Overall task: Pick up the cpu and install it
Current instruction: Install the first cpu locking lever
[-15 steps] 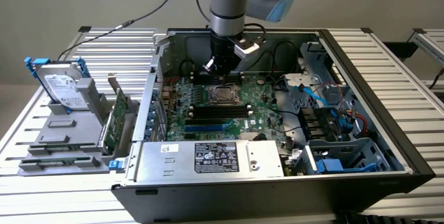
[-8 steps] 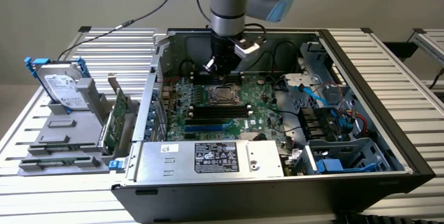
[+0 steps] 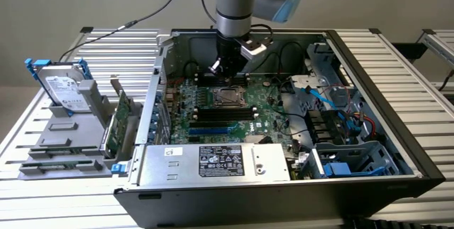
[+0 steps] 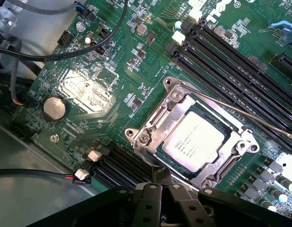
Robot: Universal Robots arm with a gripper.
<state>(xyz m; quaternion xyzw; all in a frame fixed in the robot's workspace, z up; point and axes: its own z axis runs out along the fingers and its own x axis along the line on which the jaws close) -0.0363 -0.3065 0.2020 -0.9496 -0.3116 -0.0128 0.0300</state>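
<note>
The cpu [image 4: 199,140], a small square chip with a silver-grey top and printed text, lies flat inside the metal socket frame [image 4: 150,127] on the green motherboard [image 4: 89,85]. In the exterior view the socket [image 3: 227,97] sits mid-board inside the open computer case [image 3: 376,75]. My gripper [image 4: 161,177] is shut, its black fingertips pressed together with nothing between them, hovering just beside the socket's edge. From outside, the gripper [image 3: 216,70] hangs over the board a little behind the socket. A thin wire lever [image 4: 250,118] crosses one side of the frame.
Black memory slots [image 4: 231,52] run on both sides of the socket. A coin battery [image 4: 55,108] and black cables [image 4: 51,54] lie nearby. At the exterior view's left, a hard drive [image 3: 62,88] in a blue bracket and a green card [image 3: 117,120] stand on a grey rack. The power supply [image 3: 212,162] fills the case's front left.
</note>
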